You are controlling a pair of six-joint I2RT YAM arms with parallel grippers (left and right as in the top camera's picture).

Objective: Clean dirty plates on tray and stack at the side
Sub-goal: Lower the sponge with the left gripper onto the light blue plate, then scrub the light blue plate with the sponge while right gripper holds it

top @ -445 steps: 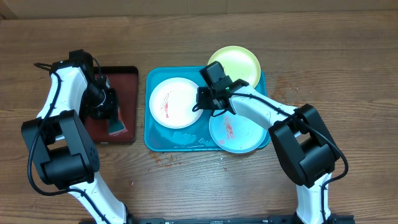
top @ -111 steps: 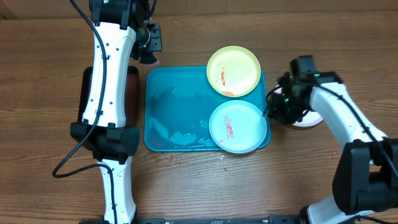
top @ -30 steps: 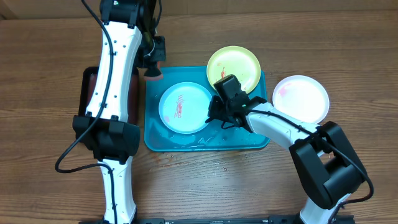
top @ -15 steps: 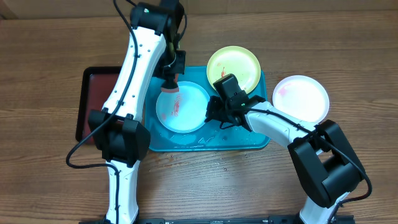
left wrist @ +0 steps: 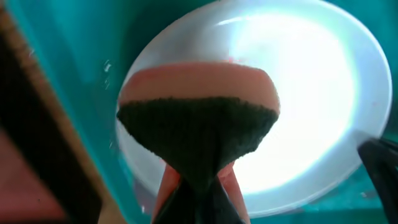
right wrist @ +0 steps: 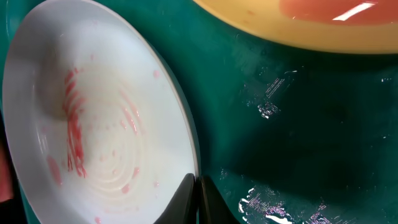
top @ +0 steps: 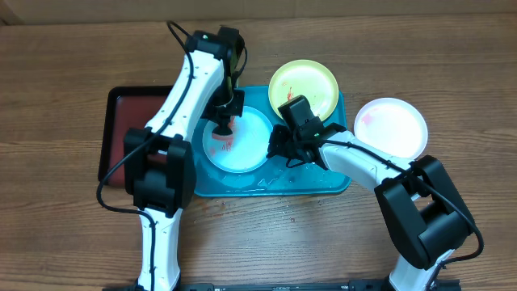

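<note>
Overhead, I am holding a sponge (top: pixel 220 128), clamped in my left jaws, over the pale mint plate (top: pixel 246 149) lying frame-left in the turquoise tray (top: pixel 242 184) on the wooden worktop (top: pixel 452 65); my right jaws are pinching its right rim.

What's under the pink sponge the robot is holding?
The pale mint plate, lying in the blue tray. Red smears show on the plate, but the sponge covers the patch right beneath it, so any dirt there is hidden.
</note>
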